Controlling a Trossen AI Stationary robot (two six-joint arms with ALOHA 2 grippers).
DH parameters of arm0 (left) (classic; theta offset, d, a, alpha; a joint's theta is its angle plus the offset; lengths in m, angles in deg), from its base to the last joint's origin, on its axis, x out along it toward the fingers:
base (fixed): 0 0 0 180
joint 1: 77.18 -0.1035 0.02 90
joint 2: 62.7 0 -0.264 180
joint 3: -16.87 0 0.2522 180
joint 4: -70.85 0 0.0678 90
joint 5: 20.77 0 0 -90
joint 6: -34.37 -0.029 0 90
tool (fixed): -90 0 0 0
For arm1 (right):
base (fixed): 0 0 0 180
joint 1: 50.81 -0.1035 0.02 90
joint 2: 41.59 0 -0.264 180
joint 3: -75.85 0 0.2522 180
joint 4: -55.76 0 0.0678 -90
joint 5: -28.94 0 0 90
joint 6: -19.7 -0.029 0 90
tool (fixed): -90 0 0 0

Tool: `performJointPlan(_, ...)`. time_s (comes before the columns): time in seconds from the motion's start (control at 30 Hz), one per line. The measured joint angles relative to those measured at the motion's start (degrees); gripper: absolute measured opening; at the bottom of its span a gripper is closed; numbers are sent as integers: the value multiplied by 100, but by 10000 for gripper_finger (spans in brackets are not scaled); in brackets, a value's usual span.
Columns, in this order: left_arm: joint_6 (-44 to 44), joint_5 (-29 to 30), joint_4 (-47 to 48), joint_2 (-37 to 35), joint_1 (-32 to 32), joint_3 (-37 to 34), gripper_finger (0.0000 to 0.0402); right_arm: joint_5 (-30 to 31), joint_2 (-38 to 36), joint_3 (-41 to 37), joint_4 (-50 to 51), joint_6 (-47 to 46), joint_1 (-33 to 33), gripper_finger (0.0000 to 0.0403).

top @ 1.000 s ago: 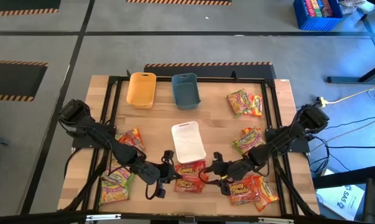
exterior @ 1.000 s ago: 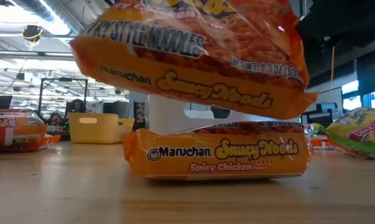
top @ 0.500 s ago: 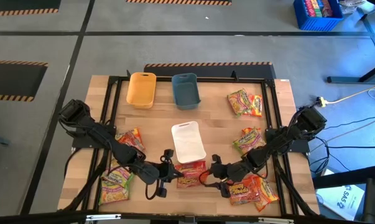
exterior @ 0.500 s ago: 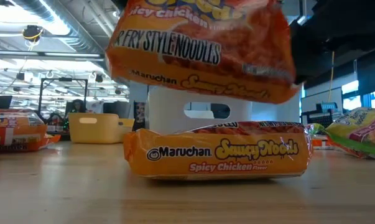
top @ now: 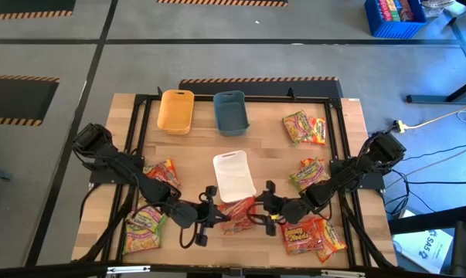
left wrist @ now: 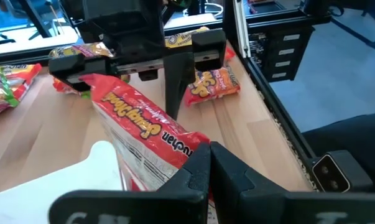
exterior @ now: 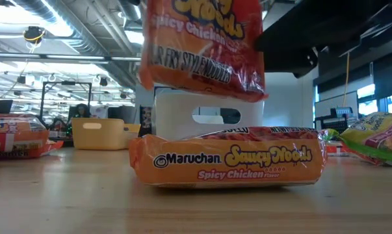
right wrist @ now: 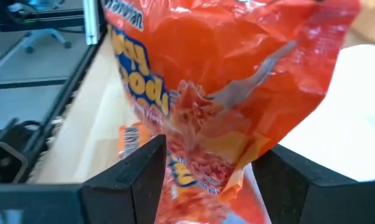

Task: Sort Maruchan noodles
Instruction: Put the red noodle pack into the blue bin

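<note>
Noodle packet [exterior: 202, 49] lifted — right pincer [top: 267, 207] clamping it.

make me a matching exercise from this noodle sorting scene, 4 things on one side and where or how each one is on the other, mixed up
Things:
1. lifted orange packet
2. second orange packet
3. yellow tray
4. white tray

Places or states:
A. lying flat on the wood near the front edge
B. at the far side of the table, left of the blue tray
C. in the air, pinched at either end by the left gripper and the right gripper
D. mid-table, just behind the two grippers

Pairs: 1-C, 2-A, 3-B, 4-D
</note>
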Motion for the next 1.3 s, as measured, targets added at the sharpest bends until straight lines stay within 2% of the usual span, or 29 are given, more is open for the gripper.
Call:
performJointPlan(0.13,-23,7,0,4,11,0,0,254,-7,9,176,30,-2,214)
performJointPlan(0.33,-149,-11,-59,4,48,-2,0,268,-7,9,165,24,-2,214)
performJointPlan(0.6,-157,51,-64,4,0,-2,0,-1183,199,9,-955,462,48,214)
performJointPlan(0.7,-157,74,-66,4,-19,-7,0,-1342,416,7,-1360,623,76,214)
performJointPlan(0.83,-169,74,-66,4,-44,-7,0,-1306,487,7,-1421,636,76,211)
performJointPlan(0.97,-297,74,-98,4,-48,-7,0,-1308,487,7,-1425,651,76,182)
performJointPlan(1.2,-256,-114,-96,4,-44,-7,0,-1251,487,5,-1421,891,79,88)
performJointPlan(1.3,-207,-143,-94,4,-43,-7,10,-1245,470,5,-1380,1003,79,73)
